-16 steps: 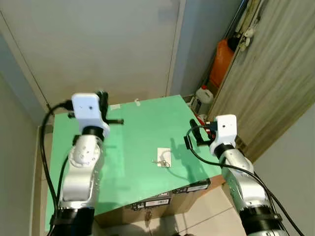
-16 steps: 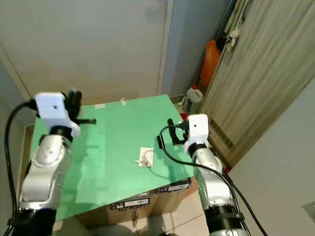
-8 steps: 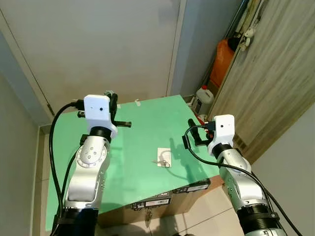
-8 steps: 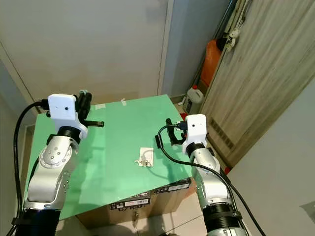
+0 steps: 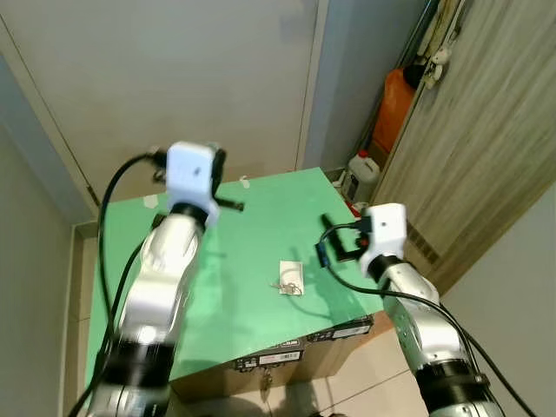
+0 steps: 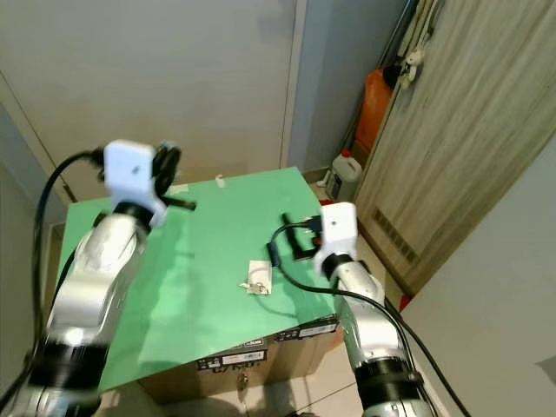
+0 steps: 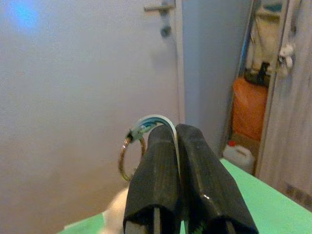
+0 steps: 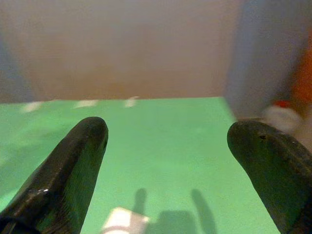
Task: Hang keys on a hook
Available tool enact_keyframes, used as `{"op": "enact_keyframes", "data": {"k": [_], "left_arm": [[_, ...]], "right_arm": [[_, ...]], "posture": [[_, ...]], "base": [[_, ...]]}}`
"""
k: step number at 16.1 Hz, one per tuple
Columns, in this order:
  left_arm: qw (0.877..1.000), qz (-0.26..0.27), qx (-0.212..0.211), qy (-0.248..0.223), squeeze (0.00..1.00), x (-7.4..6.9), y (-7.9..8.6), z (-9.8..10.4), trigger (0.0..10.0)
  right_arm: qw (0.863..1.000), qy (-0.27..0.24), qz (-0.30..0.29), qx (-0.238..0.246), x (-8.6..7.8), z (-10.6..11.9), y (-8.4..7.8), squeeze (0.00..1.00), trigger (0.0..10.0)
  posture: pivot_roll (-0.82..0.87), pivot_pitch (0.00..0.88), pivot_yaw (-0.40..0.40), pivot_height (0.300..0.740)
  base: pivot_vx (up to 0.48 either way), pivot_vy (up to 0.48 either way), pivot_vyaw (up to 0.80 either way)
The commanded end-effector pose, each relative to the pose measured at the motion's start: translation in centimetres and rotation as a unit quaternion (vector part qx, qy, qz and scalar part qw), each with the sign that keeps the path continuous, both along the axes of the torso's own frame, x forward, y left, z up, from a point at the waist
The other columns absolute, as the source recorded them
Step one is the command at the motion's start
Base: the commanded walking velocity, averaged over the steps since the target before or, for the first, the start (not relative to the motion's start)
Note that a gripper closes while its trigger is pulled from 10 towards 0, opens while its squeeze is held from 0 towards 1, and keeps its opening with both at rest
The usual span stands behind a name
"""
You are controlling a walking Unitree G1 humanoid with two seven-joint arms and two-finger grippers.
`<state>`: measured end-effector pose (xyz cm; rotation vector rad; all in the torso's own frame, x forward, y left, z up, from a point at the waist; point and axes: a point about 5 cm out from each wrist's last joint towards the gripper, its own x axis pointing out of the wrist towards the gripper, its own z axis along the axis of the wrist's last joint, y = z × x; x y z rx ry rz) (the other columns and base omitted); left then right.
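A small bunch of keys (image 5: 285,285) lies on a white card (image 5: 291,270) in the middle of the green table top (image 5: 252,243). My left gripper (image 5: 229,205) is raised over the table's far left part, well away from the keys. It is shut (image 7: 175,134) on a small white curved piece (image 7: 152,120) that carries a brass ring (image 7: 124,161). My right gripper (image 5: 323,244) hovers just right of the keys, open, its two fingers (image 8: 73,165) wide apart with nothing between them. The card's edge (image 8: 124,225) lies below them.
The green top rests on a cardboard box (image 5: 287,352). A pale door (image 5: 174,78) with a handle (image 7: 158,7) stands behind it. An orange container (image 5: 391,109) and a white jug (image 5: 360,168) sit in the far right corner beside a wooden panel wall (image 5: 486,130).
My left arm has swung to the right and farther over the table, still holding the white piece. My right gripper has shifted slightly left, toward the keys.
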<state>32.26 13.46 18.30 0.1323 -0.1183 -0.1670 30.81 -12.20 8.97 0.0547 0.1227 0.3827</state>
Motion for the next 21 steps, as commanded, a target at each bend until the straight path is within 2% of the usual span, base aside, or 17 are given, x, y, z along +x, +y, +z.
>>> {"op": "enact_keyframes", "data": {"k": [1, 3, 5, 8, 10, 11, 14, 18, 21], "left_arm": [[1.000, -0.015, 0.007, 0.014, 0.00, 0.2, -0.5, -0.1, 0.0], [0.999, -0.035, 0.019, 0.028, 0.00, 1.2, -0.8, 0.7, 0.0], [0.997, -0.061, -0.003, 0.050, 0.00, 2.0, -0.5, 1.3, 0.0], [0.996, -0.080, -0.003, 0.041, 0.00, 2.5, 0.1, 2.5, 0.0], [0.989, -0.142, -0.013, 0.036, 0.00, 2.2, -0.6, 3.0, 0.0], [0.987, -0.155, -0.010, 0.037, 0.00, 2.2, -0.5, 3.1, 0.0], [0.980, -0.192, 0.008, 0.044, 0.00, 2.6, 0.4, 4.3, 0.0], [0.956, -0.287, 0.007, 0.058, 0.00, 2.6, 1.1, 6.0, 0.0], [0.943, -0.327, 0.008, 0.056, 0.00, 2.4, 1.0, 6.7, 0.0]], "right_arm": [[1.000, -0.009, 0.016, 0.001, 0.5, 0.9, 0.1, 0.00, 10.0], [0.999, -0.021, 0.045, 0.002, 1.3, 2.5, -0.3, 0.00, 10.0], [0.996, -0.029, 0.083, 0.003, 1.4, 3.4, -0.2, 0.00, 10.0], [0.997, -0.029, 0.065, 0.007, 1.8, 3.6, -0.7, 0.00, 10.0], [0.997, -0.021, 0.063, 0.025, 1.8, 3.6, -0.5, 0.00, 10.0], [0.997, -0.021, 0.065, 0.026, 1.8, 3.6, -0.4, 0.00, 10.0], [0.997, -0.018, 0.072, 0.027, 1.6, 3.3, 0.0, 0.00, 10.0], [0.995, -0.016, 0.087, 0.038, 1.6, 3.6, 0.4, 0.00, 10.0], [0.993, -0.016, 0.108, 0.043, 1.6, 4.1, 0.8, 0.00, 10.0]], "posture": [[0.01, 0.000, -0.001, 0.740], [0.00, 0.000, 0.002, 0.740], [0.00, 0.000, 0.007, 0.740], [0.00, 0.000, 0.014, 0.740], [0.00, 0.000, 0.016, 0.740], [0.00, 0.000, 0.018, 0.740], [0.01, 0.000, 0.024, 0.740], [0.01, 0.000, 0.037, 0.740], [0.01, 0.000, 0.039, 0.740]], "base": [[0.000, 0.000, 0.00], [0.000, 0.000, 0.00], [0.000, 0.000, 0.00], [0.000, 0.000, 0.00], [0.000, 0.000, 0.00], [0.000, 0.000, 0.00], [0.000, 0.000, 0.00], [0.000, 0.000, 0.00], [0.000, 0.000, 0.00]]}}
